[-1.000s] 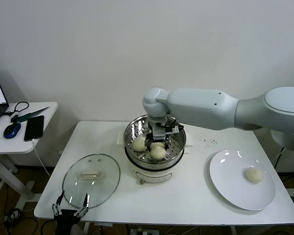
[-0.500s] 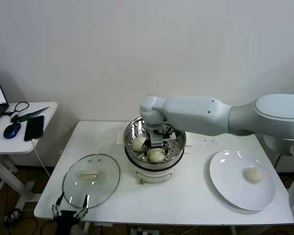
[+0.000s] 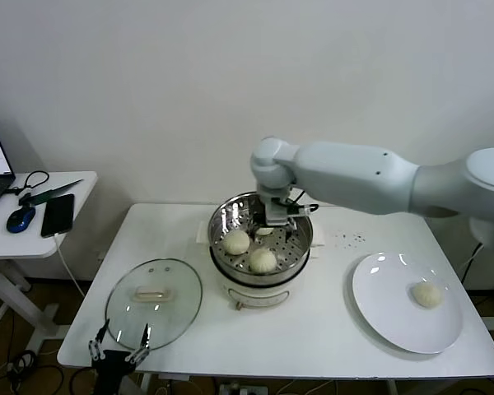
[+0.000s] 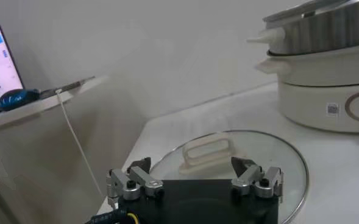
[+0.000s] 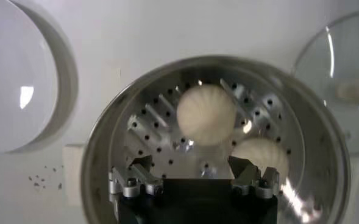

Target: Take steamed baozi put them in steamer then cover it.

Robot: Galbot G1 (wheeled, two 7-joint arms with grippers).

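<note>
No readable text; steamer (image 4: 325, 91) label perhaps illegible.

Three baozi (image 3: 263, 260) seemingly in one steamer (image 3: 221, 224), one on one plate (image 3: 387, 317), one cover (image 3: 171, 306)

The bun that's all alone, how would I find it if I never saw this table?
Look at the white table, then at the big flat white plate beside the shiny steamer. One small round off-white bun sits on that plate. The other buns are inside the steamer; this one lies alone.

Three baozi (image 3: 263, 260) in steamer (image 3: 220, 222), cover (image 3: 154, 303) aside
</note>
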